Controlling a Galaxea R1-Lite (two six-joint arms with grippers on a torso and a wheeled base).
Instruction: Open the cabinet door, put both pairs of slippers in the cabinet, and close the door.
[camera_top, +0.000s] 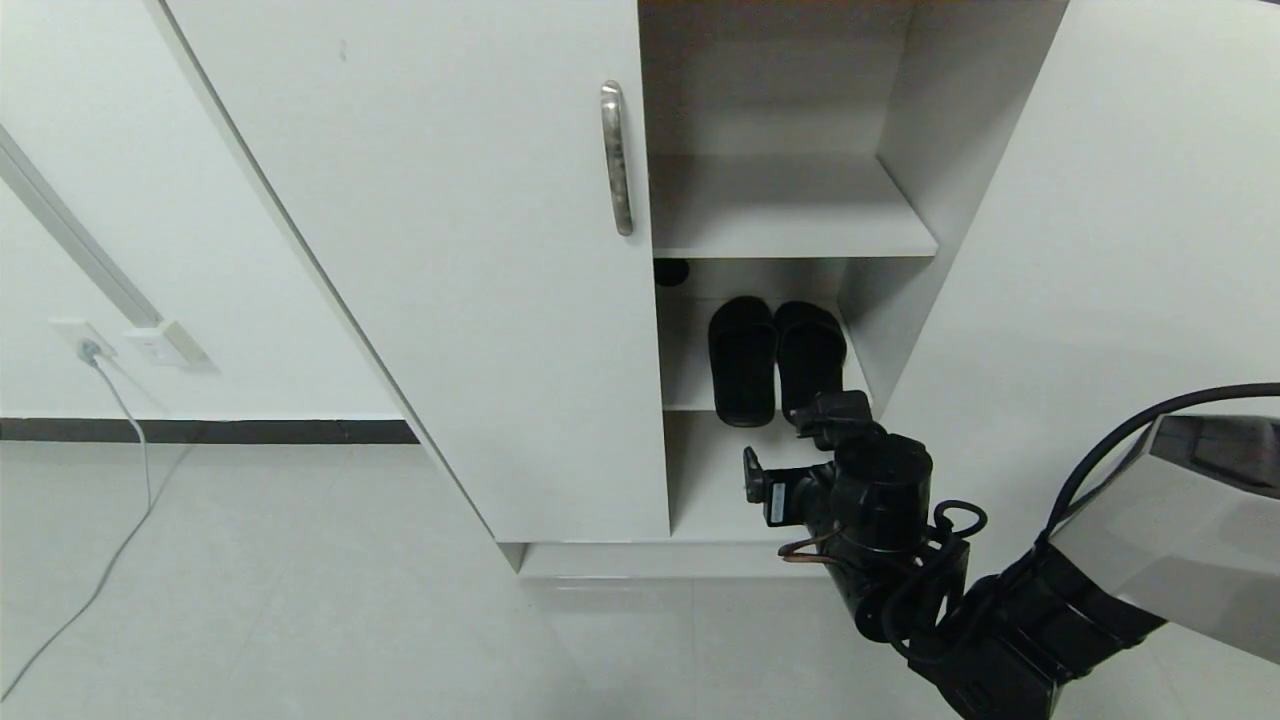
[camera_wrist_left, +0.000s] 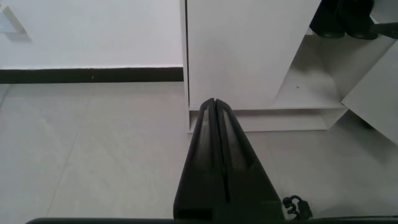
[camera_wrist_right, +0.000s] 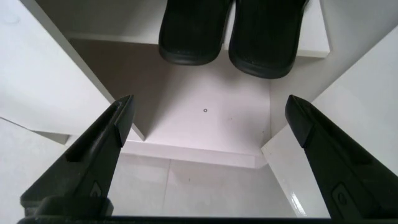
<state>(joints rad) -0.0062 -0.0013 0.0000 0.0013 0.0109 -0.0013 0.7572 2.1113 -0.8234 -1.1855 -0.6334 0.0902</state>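
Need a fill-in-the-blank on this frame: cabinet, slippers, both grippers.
1. The slippers in the cabinet are ___ in colour.
2. The right gripper has its fingers ___.
3. The left gripper has its fingers ___.
4. The door with the handle is ___.
Missing words: black; open; shut; closed.

the cabinet door (camera_top: 450, 250) at my eleven o'clock looks like smooth white laminate, matt, and the shelf (camera_top: 790, 215) panels look the same. its handle (camera_top: 617, 158) is brushed metal with a dull shine. the slippers (camera_top: 745, 362) at twelve o'clock look like matt black rubber or foam. the floor (camera_top: 300, 600) is pale, smooth tile with a faint sheen. my right claw (camera_wrist_right: 209, 106) looks like matt black plastic.
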